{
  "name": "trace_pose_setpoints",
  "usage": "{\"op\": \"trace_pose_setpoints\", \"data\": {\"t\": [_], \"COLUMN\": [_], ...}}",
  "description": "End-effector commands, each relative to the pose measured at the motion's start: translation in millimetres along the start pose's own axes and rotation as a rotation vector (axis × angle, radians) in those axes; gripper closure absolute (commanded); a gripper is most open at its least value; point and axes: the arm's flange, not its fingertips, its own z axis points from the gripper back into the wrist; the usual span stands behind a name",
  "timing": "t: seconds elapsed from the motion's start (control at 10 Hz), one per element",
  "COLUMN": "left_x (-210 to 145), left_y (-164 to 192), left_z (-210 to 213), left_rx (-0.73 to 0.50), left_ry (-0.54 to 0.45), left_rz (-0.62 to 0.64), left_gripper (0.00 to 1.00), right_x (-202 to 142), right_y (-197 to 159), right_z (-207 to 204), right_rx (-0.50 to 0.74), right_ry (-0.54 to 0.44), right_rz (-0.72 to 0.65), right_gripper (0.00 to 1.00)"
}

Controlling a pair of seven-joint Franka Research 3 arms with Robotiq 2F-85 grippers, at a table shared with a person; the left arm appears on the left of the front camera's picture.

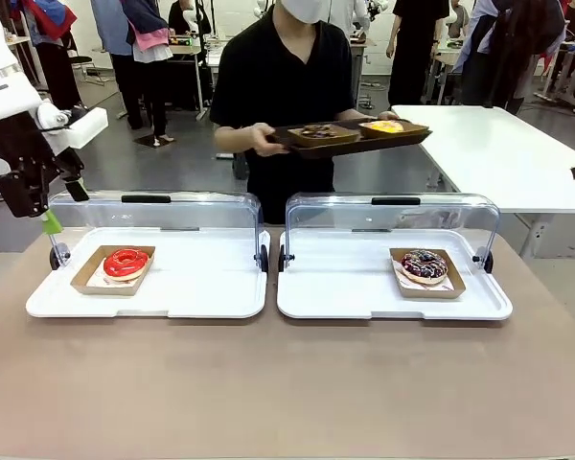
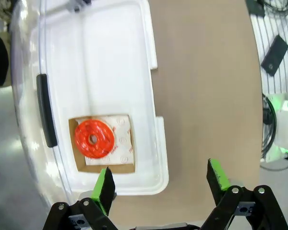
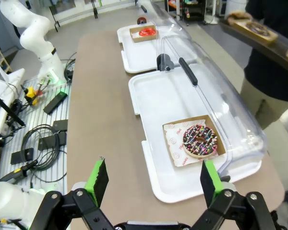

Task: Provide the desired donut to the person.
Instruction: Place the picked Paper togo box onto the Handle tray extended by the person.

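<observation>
A red-glazed donut (image 1: 126,262) (image 2: 94,139) (image 3: 147,32) lies in a cardboard boat on the left white tray (image 1: 144,307). A chocolate donut with coloured sprinkles (image 1: 425,264) (image 3: 199,140) lies in a boat on the right white tray (image 1: 345,309). The person (image 1: 287,86) (image 3: 273,62) stands at the far side holding a dark tray (image 1: 350,144) with a chocolate donut (image 1: 318,131) and a yellow one (image 1: 384,126). My left gripper (image 1: 62,206) (image 2: 162,184) hangs open above the left white tray's left end. My right gripper (image 3: 153,179) is open, high above the table near the sprinkled donut.
Both trays have clear hinged lids (image 1: 153,211) (image 1: 393,213) standing open along their far side, with black handles. A white table (image 1: 498,153) stands behind on the right. Cables and tools (image 3: 33,139) lie beside the table. Other people stand in the background.
</observation>
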Motion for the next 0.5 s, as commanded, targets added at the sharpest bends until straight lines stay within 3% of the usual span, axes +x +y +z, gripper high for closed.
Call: {"op": "trace_pose_setpoints", "data": {"t": [0.0,0.4], "left_x": [-35.7,-133.0], "left_y": [-7.6,-22.4], "left_z": [16.1,27.0], "left_rx": [-0.004,-0.031], "left_ry": [-0.284,-0.704], "left_rz": [-0.008,0.005], "left_gripper": [0.00,0.00], "right_x": [0.5,0.5], "right_y": [-0.3,-0.3], "right_z": [-1.7,-1.7], "right_rx": [0.006,0.006], "right_ry": [-0.003,-0.003], "right_rz": [0.001,0.001], "right_gripper": [0.00,0.00]}}
